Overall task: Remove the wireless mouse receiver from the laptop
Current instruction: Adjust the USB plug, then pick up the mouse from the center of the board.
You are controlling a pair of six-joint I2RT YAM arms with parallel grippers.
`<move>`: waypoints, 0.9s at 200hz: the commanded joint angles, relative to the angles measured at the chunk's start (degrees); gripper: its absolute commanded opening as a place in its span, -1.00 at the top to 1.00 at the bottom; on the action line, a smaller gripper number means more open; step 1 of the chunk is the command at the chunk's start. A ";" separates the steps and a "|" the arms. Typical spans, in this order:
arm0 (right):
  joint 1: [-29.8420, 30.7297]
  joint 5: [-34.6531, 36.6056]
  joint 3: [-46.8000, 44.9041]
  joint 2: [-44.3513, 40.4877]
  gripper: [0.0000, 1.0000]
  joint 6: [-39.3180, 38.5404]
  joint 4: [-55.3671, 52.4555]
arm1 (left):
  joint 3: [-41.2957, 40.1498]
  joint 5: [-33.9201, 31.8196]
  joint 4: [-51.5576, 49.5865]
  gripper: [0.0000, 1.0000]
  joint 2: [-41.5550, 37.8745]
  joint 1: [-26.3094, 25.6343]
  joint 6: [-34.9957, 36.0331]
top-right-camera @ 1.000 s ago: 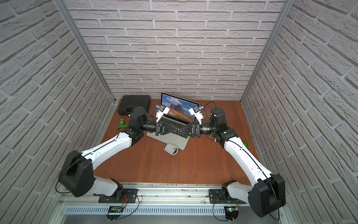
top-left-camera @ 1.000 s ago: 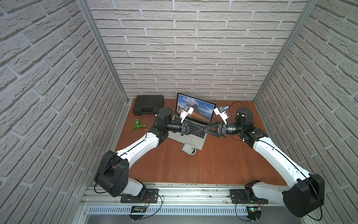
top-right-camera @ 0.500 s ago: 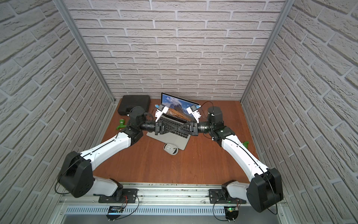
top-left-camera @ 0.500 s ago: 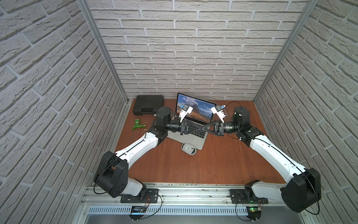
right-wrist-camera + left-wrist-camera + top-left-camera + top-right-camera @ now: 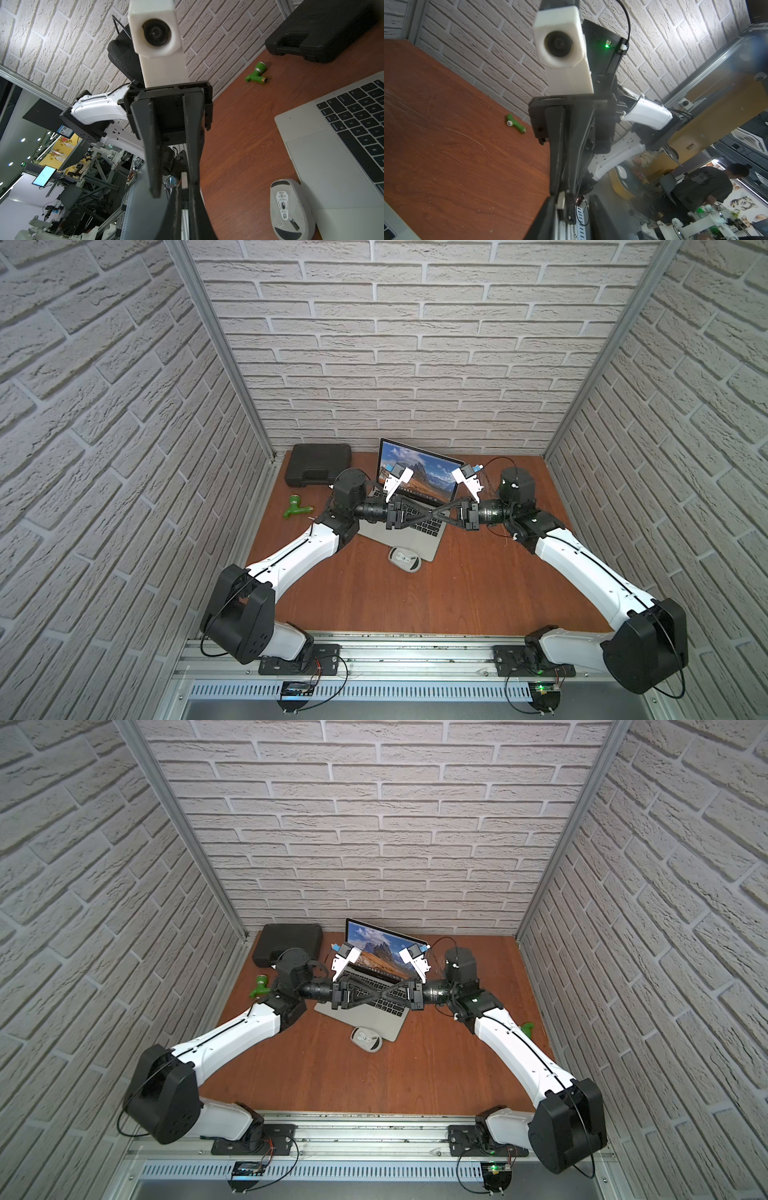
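My arms (image 5: 299,556) are white and black. The laptop (image 5: 399,539) is silver with black keys and a blue-sky mountain picture. The mouse (image 5: 404,560) is grey-white, the case (image 5: 318,462) black, the little tap (image 5: 297,507) green. The table (image 5: 415,601) is red-brown wood. The walls (image 5: 415,344) show white bricks. The receiver (image 5: 184,179) looks silver, I think.

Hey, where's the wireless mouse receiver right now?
The wireless mouse receiver is pinched at the tip of the right gripper, between the open fingers of the left gripper, in mid-air over the laptop; both wrist views show it.
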 commanded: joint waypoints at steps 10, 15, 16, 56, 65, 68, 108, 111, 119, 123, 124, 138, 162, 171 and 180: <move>-0.30 2.38 1.51 -1.23 0.95 -3.65 -2.36 | -4.64 -9.16 0.62 -0.63 -5.44 7.01 1.42; -0.56 2.64 1.36 -1.55 0.95 -4.23 -2.86 | -6.12 -11.00 0.69 -0.63 -6.37 8.97 0.88; -0.65 2.66 1.34 -1.61 0.95 -4.37 -2.93 | -6.44 -11.38 0.65 -0.63 -6.45 9.33 0.83; 2.67 10.43 7.03 0.70 0.95 -24.69 -28.38 | -14.83 -30.32 -17.92 -0.39 -12.46 20.48 5.32; 5.01 15.47 8.64 3.18 0.95 -28.72 -34.57 | -15.17 -31.28 -22.37 -0.36 -11.83 20.60 6.63; 5.95 17.01 8.90 4.01 0.95 -29.38 -35.77 | -15.64 -30.98 -22.78 -0.36 -11.38 20.52 6.73; 11.64 19.40 1.91 11.62 0.95 -17.71 -20.20 | -27.28 -27.66 -10.93 -0.30 -8.47 19.54 0.19; 11.86 19.96 1.81 12.37 0.95 -16.76 -19.28 | -27.85 -27.52 -10.06 -0.29 -8.12 19.52 -0.22; 12.32 21.32 1.51 14.46 0.95 -14.02 -16.95 | -28.69 -26.90 -8.74 -0.29 -7.14 19.00 -0.59; 12.55 21.62 1.41 15.41 0.95 -12.93 -15.71 | -28.69 -26.87 -8.91 -0.29 -6.38 18.59 -0.46; 12.58 21.60 1.41 15.66 0.95 -12.71 -15.46 | -28.67 -26.87 -8.94 -0.29 -6.23 18.54 -0.45; 13.67 20.83 1.40 18.35 0.95 -11.44 -12.73 | -27.98 -25.74 -8.35 -0.31 -3.26 16.32 0.39; 14.19 22.04 1.29 21.87 0.95 -12.66 -12.85 | -27.22 -23.76 -4.03 -0.36 2.98 12.54 -0.36; 14.19 23.58 1.27 22.63 0.95 -13.56 -13.53 | -27.15 -23.41 -1.93 -0.37 5.52 11.94 -1.31; 14.28 24.63 1.00 22.82 0.95 -14.28 -13.61 | -27.11 -23.10 -0.06 -0.36 7.50 11.83 -2.11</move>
